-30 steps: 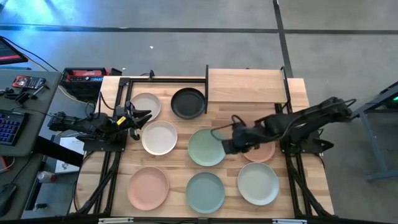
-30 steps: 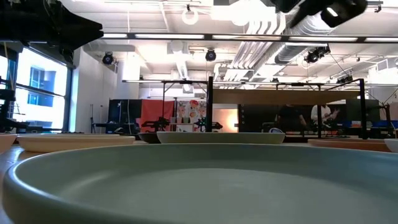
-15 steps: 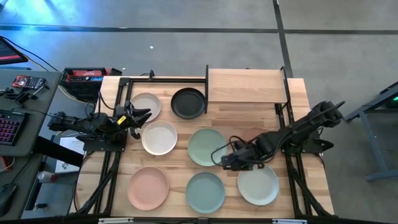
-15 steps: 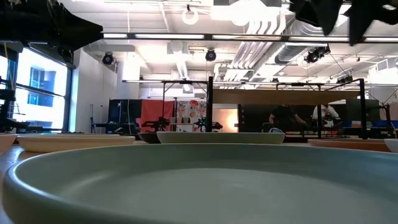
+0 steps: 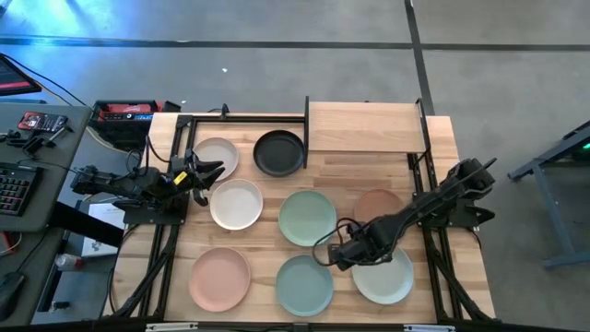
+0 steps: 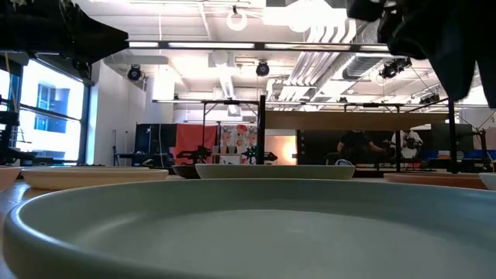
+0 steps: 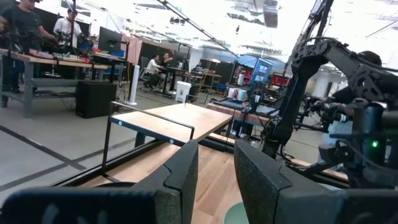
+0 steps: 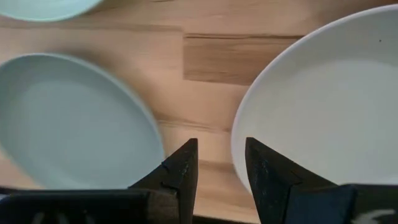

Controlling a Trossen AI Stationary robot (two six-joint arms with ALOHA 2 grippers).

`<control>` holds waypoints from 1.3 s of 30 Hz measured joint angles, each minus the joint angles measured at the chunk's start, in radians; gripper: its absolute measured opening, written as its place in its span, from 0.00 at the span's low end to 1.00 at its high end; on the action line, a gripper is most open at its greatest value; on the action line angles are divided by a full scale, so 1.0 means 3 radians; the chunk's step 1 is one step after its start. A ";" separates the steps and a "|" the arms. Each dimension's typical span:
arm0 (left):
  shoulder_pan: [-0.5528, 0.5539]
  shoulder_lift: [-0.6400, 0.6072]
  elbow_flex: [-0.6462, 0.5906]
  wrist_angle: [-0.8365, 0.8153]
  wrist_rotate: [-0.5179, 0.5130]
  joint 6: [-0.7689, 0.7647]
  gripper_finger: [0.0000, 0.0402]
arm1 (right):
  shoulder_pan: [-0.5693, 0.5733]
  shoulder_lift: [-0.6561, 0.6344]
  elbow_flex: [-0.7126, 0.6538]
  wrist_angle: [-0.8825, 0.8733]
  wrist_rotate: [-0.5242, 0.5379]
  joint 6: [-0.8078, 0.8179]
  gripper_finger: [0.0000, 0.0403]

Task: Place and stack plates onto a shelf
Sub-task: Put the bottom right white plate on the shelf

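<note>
Several round plates lie flat on the slatted tabletop. In the high view I see cream (image 5: 215,156), black (image 5: 278,152), white (image 5: 236,204), sage green (image 5: 307,218), salmon (image 5: 380,205), pink (image 5: 220,278), grey-green (image 5: 304,285) and pale (image 5: 385,277) plates. The shelf (image 5: 367,127) stands at the far edge. My right gripper (image 5: 334,256) is low and open over the bare wood between the grey-green plate (image 8: 68,118) and the pale plate (image 8: 323,112). My left gripper (image 5: 208,174) waits open at the left edge, between the cream and white plates.
A black metal frame (image 5: 184,124) borders the far left corner. The shelf board is bare on top. In the low view, the grey-green plate's rim (image 6: 232,194) fills the foreground. People stand at benches in the room behind. A side desk with a keyboard (image 5: 14,184) is left of the table.
My right gripper has swung from over the sage green and salmon plates toward the table's near edge. It has come down to the gap between the two near plates. The salmon plate, covered by the arm before, now shows.
</note>
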State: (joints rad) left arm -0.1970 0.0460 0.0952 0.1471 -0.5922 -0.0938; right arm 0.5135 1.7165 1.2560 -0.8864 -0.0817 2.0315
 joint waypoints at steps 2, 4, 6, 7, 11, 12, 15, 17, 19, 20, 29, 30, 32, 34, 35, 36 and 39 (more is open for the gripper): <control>0.0000 0.0000 0.0000 -0.0001 0.0000 -0.0001 0.23 | 0.0003 0.0070 0.0000 0.0000 -0.0002 0.0029 0.28; 0.0000 -0.0001 0.0000 -0.0001 0.0000 -0.0001 0.23 | 0.0002 0.0134 0.0000 0.0001 -0.0009 0.0037 0.28; 0.0000 -0.0001 0.0000 -0.0001 0.0000 -0.0001 0.23 | 0.0002 0.0196 0.0000 0.0001 -0.0023 0.0040 0.28; 0.0000 0.0000 0.0000 -0.0001 0.0000 0.0000 0.23 | 0.0002 0.0224 0.0000 0.0000 -0.0031 0.0040 0.28; 0.0000 -0.0001 0.0000 -0.0001 0.0000 0.0000 0.23 | 0.0000 0.0327 0.0000 -0.0015 -0.0144 0.0062 0.28; 0.0000 0.0000 0.0000 -0.0001 0.0000 0.0000 0.23 | 0.0006 0.0355 0.0000 -0.0022 -0.0165 0.0076 0.28; 0.0000 0.0000 0.0000 -0.0001 0.0001 0.0001 0.23 | 0.0015 0.0426 -0.0001 -0.0013 -0.0170 0.0125 0.28; 0.0000 -0.0001 0.0000 -0.0001 0.0000 0.0000 0.23 | 0.0016 0.0474 0.0000 0.0004 -0.0181 0.0126 0.28; 0.0000 -0.0001 0.0000 -0.0003 0.0001 0.0001 0.23 | 0.0016 0.0516 0.0000 0.0021 -0.0181 0.0141 0.28; 0.0000 -0.0001 0.0000 -0.0003 0.0001 0.0001 0.23 | 0.0016 0.0541 0.0000 0.0029 -0.0181 0.0174 0.28; 0.0000 -0.0001 0.0000 -0.0004 0.0001 0.0001 0.23 | 0.0014 0.0704 -0.0001 0.0078 -0.0320 0.0186 0.28; 0.0000 -0.0001 0.0000 -0.0004 0.0001 0.0001 0.23 | 0.0014 0.0712 -0.0001 0.0076 -0.0331 0.0186 0.28; 0.0000 -0.0001 0.0000 -0.0004 0.0001 0.0001 0.23 | 0.0016 0.0722 -0.0001 0.0077 -0.0372 0.0186 0.28; 0.0000 0.0000 0.0000 -0.0005 0.0001 0.0001 0.23 | 0.0014 0.0722 -0.0001 0.0077 -0.0375 0.0186 0.28; 0.0000 0.0000 0.0000 -0.0005 0.0001 0.0001 0.23 | 0.0014 0.0722 -0.0001 0.0077 -0.0378 0.0185 0.27; 0.0000 -0.0001 0.0000 -0.0005 0.0001 0.0001 0.23 | 0.0014 0.0722 -0.0001 0.0076 -0.0384 0.0186 0.26; 0.0000 0.0000 0.0000 -0.0007 0.0001 0.0001 0.23 | 0.0014 0.0722 -0.0001 0.0097 -0.0435 0.0185 0.19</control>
State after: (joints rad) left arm -0.1970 0.0460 0.0952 0.1450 -0.5919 -0.0937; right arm 0.5179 1.9331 1.2556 -0.8572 -0.2121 2.0869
